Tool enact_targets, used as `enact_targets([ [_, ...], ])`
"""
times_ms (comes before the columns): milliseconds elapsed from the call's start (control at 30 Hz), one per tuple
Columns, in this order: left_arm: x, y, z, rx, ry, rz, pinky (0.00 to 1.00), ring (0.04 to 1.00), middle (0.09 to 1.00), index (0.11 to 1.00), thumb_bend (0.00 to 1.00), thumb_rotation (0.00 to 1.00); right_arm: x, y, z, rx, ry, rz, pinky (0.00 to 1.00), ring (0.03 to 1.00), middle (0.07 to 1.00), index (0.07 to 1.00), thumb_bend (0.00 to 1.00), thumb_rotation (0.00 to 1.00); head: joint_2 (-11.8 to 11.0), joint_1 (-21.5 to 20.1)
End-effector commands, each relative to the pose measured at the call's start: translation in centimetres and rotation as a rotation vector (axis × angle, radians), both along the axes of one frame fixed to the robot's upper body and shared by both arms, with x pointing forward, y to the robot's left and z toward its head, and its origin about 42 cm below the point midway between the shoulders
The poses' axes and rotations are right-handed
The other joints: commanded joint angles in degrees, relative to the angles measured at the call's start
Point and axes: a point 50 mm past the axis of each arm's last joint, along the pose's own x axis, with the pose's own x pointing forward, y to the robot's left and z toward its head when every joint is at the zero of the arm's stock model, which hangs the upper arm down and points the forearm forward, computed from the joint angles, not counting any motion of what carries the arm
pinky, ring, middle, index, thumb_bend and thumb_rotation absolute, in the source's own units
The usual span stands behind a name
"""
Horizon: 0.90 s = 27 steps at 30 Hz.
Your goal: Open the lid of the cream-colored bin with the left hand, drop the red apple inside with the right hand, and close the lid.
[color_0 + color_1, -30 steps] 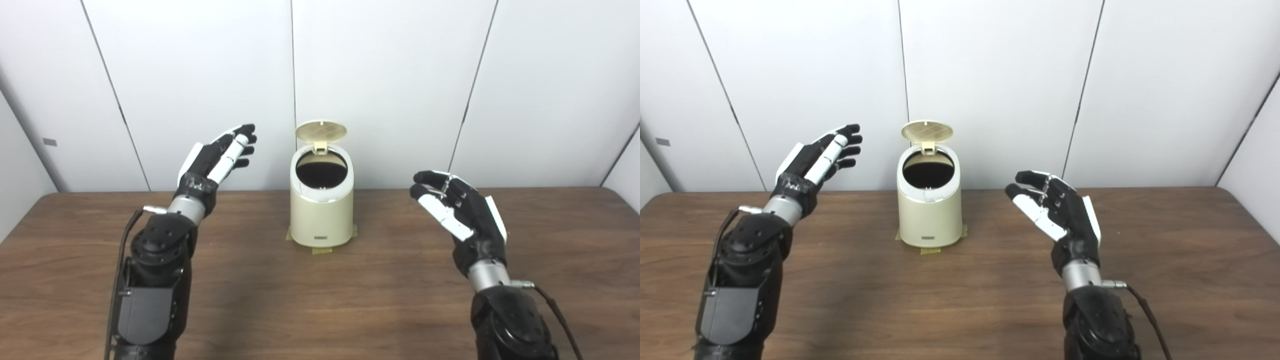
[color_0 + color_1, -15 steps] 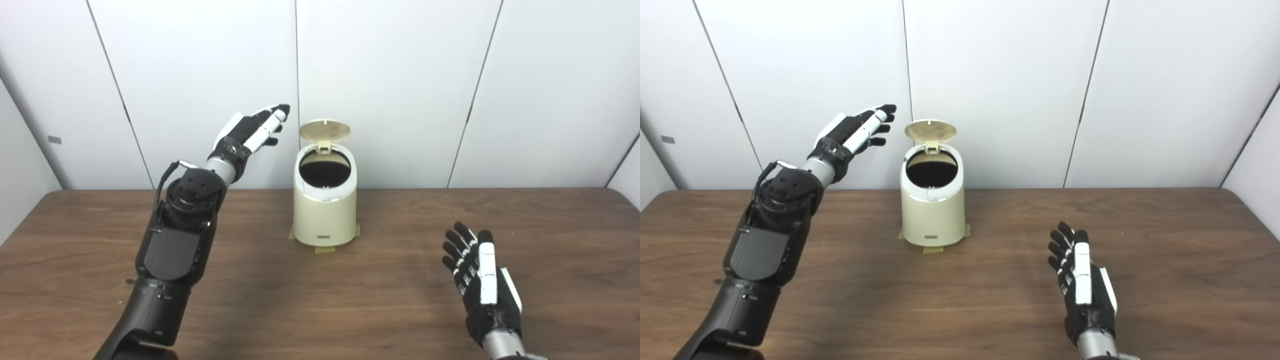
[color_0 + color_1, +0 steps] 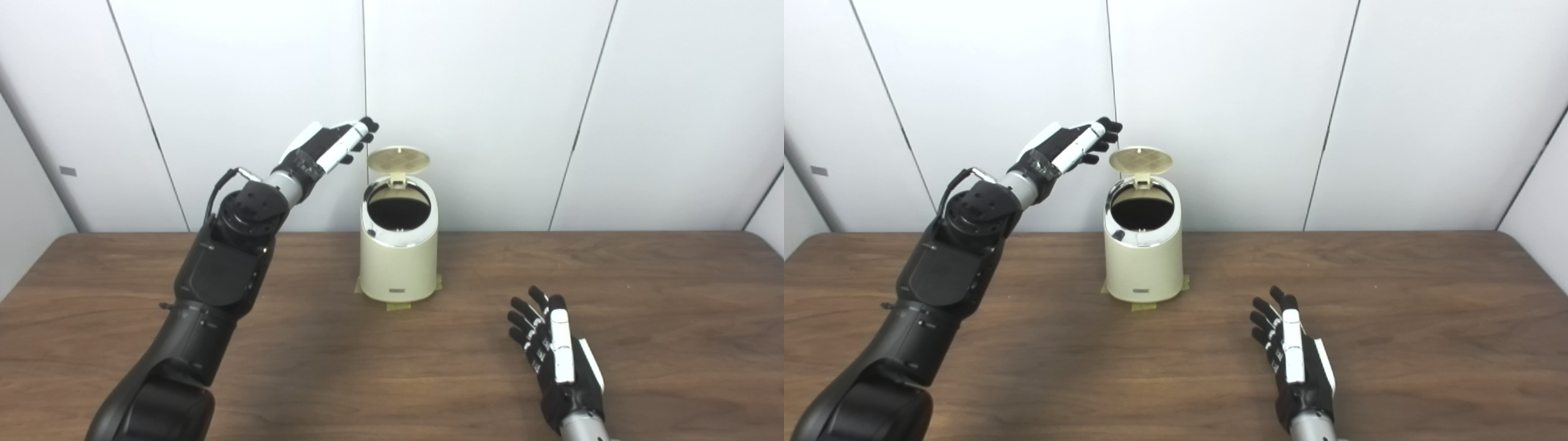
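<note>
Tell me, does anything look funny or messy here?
Nothing is spilled or broken. The cream bin stands upright with its lid flipped up. One oddity: no red apple shows anywhere; the left hand and right hand hold nothing.

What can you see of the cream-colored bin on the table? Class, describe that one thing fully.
The cream-colored bin is a small, rounded, upright container, plastic by its look, with a shiny rim around a dark opening. Its round lid stands open, hinged at the back. A small label sits low on the front. It rests on yellowish tape on the wooden table, near the wall. Neither hand touches it.
</note>
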Motion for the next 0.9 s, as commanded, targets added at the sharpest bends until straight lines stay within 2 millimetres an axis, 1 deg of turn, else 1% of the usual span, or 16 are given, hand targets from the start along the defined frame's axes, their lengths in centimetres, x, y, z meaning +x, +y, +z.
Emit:
enact_targets([
  [0,0.7,-1.1,5.3,0.032,-0.142,-0.027,0.90,0.925,0.900,0.883,0.43,1.00,0.5,0.7,0.9,0.006,-0.054,0.014,0.86,0.854,0.859,0.949,0.54,1.00,0.0,0.0],
  [67,0.8,-1.5,5.5,0.091,-0.160,-0.022,0.91,0.929,0.896,0.882,0.44,1.00,0.5,0.8,0.7,-0.007,-0.046,0.015,0.86,0.845,0.851,0.946,0.53,1.00,0.0,0.1],
  [133,0.9,-1.9,5.8,0.148,-0.192,-0.024,0.92,0.920,0.870,0.865,0.44,1.00,0.5,0.8,0.5,-0.031,-0.038,0.023,0.86,0.836,0.840,0.942,0.53,1.00,0.1,0.3],
  [267,0.5,-2.9,6.3,0.250,-0.236,-0.043,0.98,0.931,0.855,0.846,0.46,1.00,0.6,1.0,0.2,-0.079,-0.024,0.056,0.86,0.825,0.828,0.946,0.55,1.00,0.2,0.5],
  [333,0.4,-3.3,6.5,0.270,-0.248,-0.051,0.99,0.931,0.849,0.840,0.46,1.00,0.7,1.0,0.2,-0.109,-0.027,0.067,0.85,0.821,0.824,0.948,0.55,1.00,0.3,0.5],
  [400,0.4,-3.6,6.5,0.270,-0.254,-0.061,0.97,0.919,0.837,0.833,0.45,1.00,0.7,1.1,0.3,-0.138,-0.030,0.074,0.84,0.813,0.821,0.953,0.54,1.00,0.3,0.3],
  [500,0.4,-3.8,6.5,0.266,-0.268,-0.075,0.95,0.886,0.823,0.825,0.44,1.00,0.8,1.2,0.3,-0.141,-0.029,0.074,0.86,0.819,0.822,0.956,0.55,1.00,0.4,0.3],
  [533,0.4,-3.9,6.6,0.279,-0.275,-0.073,0.92,0.868,0.809,0.817,0.45,1.00,0.8,1.2,0.3,-0.146,-0.030,0.073,0.86,0.819,0.820,0.956,0.56,1.00,0.5,0.3],
  [667,0.0,-3.8,6.8,0.413,-0.341,-0.084,0.81,0.796,0.749,0.790,0.47,1.00,1.0,1.3,0.3,-0.194,-0.018,0.091,0.87,0.821,0.829,0.970,0.58,1.00,0.6,0.0],
  [733,-0.3,-3.9,6.9,0.489,-0.389,-0.080,0.75,0.761,0.720,0.759,0.48,1.00,1.0,1.3,0.3,-0.214,-0.007,0.095,0.87,0.826,0.836,0.973,0.57,1.00,0.8,-0.2],
  [867,-1.0,-3.9,7.1,0.542,-0.424,-0.083,0.73,0.739,0.704,0.731,0.49,1.00,1.1,1.3,0.2,-0.292,-0.008,0.109,0.87,0.820,0.836,0.975,0.54,1.00,0.8,-0.2],
])
